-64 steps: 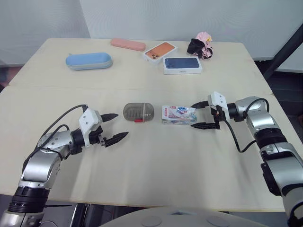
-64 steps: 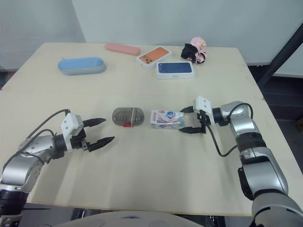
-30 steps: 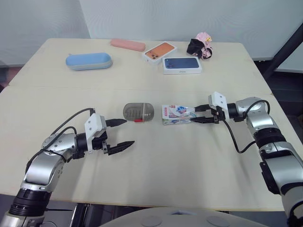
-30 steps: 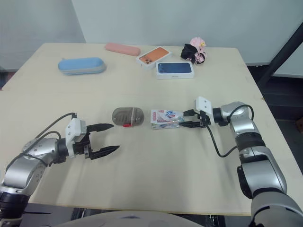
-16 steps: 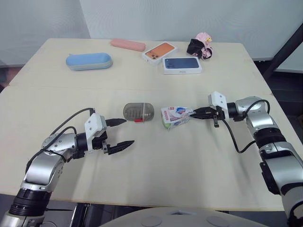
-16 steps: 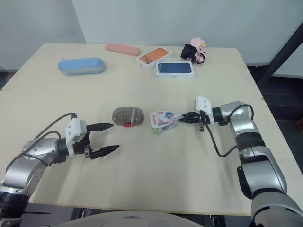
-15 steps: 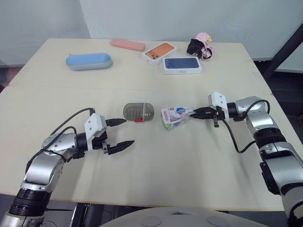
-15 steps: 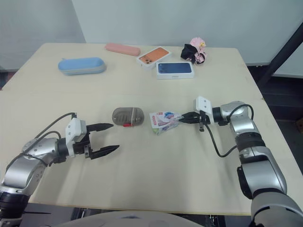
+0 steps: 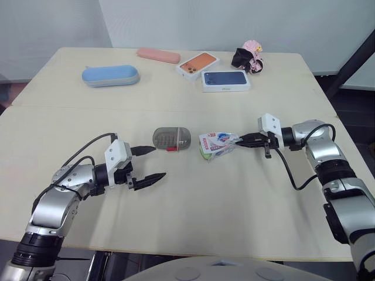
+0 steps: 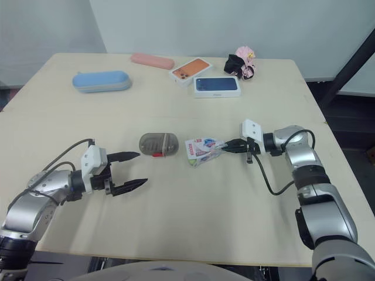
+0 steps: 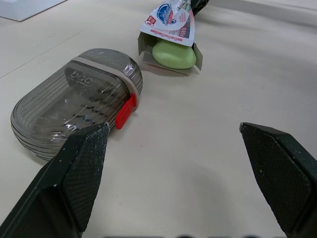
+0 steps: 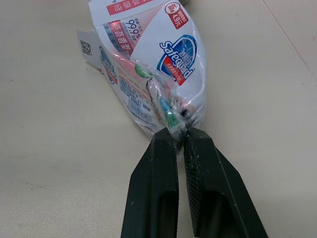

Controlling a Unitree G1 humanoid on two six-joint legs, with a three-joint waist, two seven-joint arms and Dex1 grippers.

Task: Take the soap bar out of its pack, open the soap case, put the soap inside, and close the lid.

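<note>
- At surface (image 9: 193,199) centre, right tool (image 12: 181,136) clamps soap pack's (image 9: 215,142) crimped end — soap bar (image 11: 174,54) at its far mouth.
- Left tool (image 9: 159,162) spread wide, soap case (image 9: 171,138) just ahead.

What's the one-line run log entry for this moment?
right pincer: shut on soap pack end | green soap: showing at open end | soap case: closed | left pincer: open

Table (image 9: 234,199) carries soap case (image 9: 171,138), soap pack (image 9: 215,143), phone boxes (image 9: 225,80).
</note>
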